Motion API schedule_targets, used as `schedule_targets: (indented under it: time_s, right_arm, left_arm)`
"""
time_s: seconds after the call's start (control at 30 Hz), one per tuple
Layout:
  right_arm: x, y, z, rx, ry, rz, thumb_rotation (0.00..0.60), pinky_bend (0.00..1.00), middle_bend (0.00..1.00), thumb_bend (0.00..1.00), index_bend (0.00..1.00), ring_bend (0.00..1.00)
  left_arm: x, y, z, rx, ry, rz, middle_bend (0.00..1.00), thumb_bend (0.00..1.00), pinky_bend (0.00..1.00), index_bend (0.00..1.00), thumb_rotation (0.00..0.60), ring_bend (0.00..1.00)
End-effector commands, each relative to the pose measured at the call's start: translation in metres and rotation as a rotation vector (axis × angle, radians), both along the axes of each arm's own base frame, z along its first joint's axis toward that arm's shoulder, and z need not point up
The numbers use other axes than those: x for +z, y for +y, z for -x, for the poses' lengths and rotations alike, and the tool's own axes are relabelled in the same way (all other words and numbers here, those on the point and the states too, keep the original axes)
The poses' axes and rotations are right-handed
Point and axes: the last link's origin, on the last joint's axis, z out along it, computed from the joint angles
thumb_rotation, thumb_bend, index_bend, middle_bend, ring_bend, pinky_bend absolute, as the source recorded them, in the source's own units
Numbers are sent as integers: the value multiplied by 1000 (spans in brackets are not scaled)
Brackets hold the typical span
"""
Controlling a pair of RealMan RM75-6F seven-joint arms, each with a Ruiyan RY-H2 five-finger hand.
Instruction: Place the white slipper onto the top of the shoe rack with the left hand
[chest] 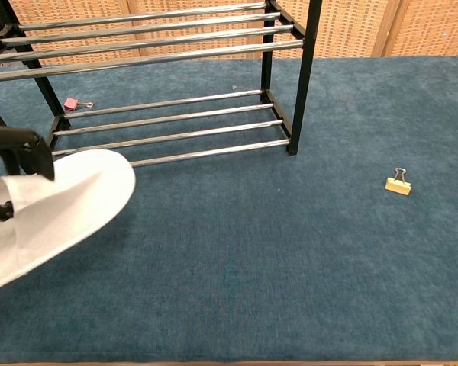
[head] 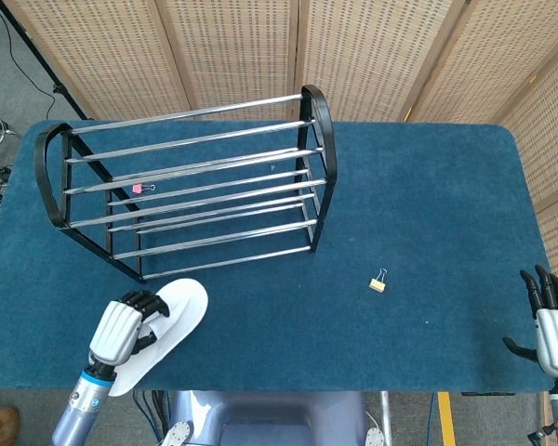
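The white slipper (head: 167, 330) is held by my left hand (head: 123, 327) just in front of the shoe rack's near left corner, its toe pointing up and to the right. In the chest view the slipper (chest: 57, 210) fills the lower left, with dark fingers (chest: 23, 145) of the left hand over its strap. The black and chrome shoe rack (head: 191, 186) stands at the back left of the blue table; its top bars (chest: 137, 38) carry nothing. My right hand (head: 551, 321) rests at the table's front right corner, fingers spread, holding nothing.
A small tan binder clip (head: 378, 282) lies on the blue carpet right of the rack, also the clip (chest: 398, 184) in the chest view. A pink clip (head: 141, 189) lies behind the rack. Woven screens stand behind the table.
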Motion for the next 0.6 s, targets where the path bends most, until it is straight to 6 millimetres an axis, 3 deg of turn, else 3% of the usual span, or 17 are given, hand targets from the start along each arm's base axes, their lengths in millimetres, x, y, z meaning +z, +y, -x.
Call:
schedule_targets:
  time_s: [0.03,0.4,0.6]
  right_arm:
    - [0,0,0,-1,1,0,600,0,0,0,0,0]
    - [1,-1,1,-7,-1,0,600,0,0,0,0,0]
    - [1,-1,2,-10,-5,0,600,0,0,0,0,0]
  left_arm:
    - [3,3,-20,-81,-26,-3,596,505,527,708,600,450]
    - [14,18,-97,-166,-64,-67,598,503,527,710,600,453]
    - [22,32,-122,-190,-52,-103,600,503,527,720,600,455]
